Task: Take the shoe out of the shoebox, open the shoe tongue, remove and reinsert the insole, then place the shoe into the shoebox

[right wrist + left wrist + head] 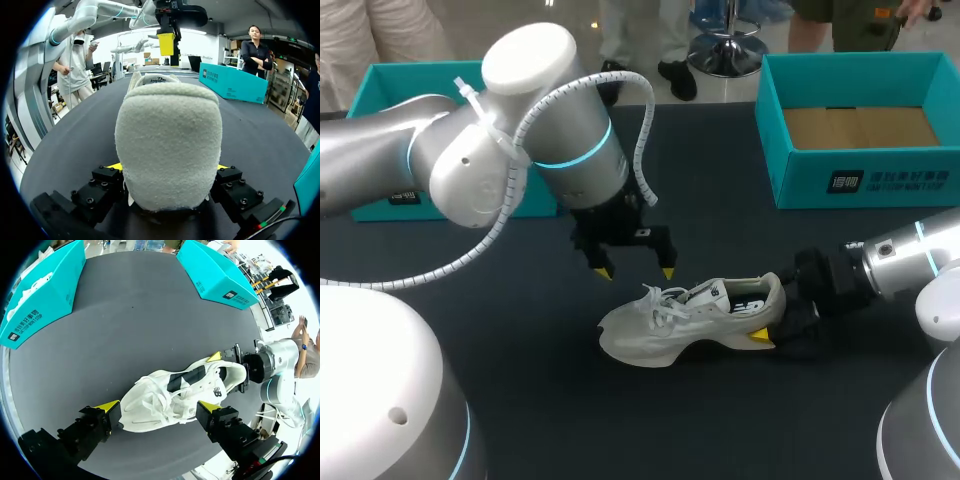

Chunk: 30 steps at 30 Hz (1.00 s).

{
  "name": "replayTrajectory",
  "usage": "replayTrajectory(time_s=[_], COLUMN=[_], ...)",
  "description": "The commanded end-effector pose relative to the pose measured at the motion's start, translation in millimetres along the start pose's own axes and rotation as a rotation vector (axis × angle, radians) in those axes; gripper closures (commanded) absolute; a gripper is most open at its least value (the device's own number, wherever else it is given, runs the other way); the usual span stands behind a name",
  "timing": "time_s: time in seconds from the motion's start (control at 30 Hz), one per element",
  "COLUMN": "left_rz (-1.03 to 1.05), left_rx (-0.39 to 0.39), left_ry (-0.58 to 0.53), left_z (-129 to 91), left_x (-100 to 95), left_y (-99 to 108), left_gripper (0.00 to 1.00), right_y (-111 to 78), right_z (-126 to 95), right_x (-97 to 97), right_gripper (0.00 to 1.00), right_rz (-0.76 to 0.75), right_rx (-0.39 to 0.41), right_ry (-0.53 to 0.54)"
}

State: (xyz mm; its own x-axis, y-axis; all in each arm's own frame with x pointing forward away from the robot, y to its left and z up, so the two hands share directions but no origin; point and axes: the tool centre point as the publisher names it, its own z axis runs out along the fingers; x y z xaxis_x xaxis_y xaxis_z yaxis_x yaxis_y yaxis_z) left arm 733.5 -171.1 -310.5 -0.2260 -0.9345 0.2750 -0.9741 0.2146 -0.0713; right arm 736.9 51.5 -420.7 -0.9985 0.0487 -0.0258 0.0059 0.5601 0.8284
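One white shoe (690, 318) stands on our table (520, 330), its heel clamped in our right gripper (775, 322). Our left gripper (636, 272) hovers wide open just above the laces. Two teal boxes sit far back, the left box (390, 80) and the right box (860, 180).

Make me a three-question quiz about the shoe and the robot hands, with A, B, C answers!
1. Where is the shoe?
A) hanging high in the air
B) on the table
C) on the floor

2. How many teal boxes are on the table?
A) one
B) three
C) two

3. The left gripper is:
A) open above the laces
B) shut on the shoe's toe
C) shut on a box

Answers:
1 B: its sole rests on the dark table.
2 C: one box stands at each far corner.
3 A: its yellow tips hang apart over the laces, touching nothing.
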Motion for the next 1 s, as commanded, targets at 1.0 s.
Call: replayTrajectory(time_s=[1.0], left_rz=[-0.003], left_rx=[0.048], left_ry=[-0.021], left_z=[15.4], left_x=[65.9], left_y=[6.6], left_gripper=[0.00], right_y=[1.0], right_z=[2.3], right_x=[-0.1], right_gripper=[1.00], right_rz=[0.000], right_rx=[0.005], right_ry=[-0.001])
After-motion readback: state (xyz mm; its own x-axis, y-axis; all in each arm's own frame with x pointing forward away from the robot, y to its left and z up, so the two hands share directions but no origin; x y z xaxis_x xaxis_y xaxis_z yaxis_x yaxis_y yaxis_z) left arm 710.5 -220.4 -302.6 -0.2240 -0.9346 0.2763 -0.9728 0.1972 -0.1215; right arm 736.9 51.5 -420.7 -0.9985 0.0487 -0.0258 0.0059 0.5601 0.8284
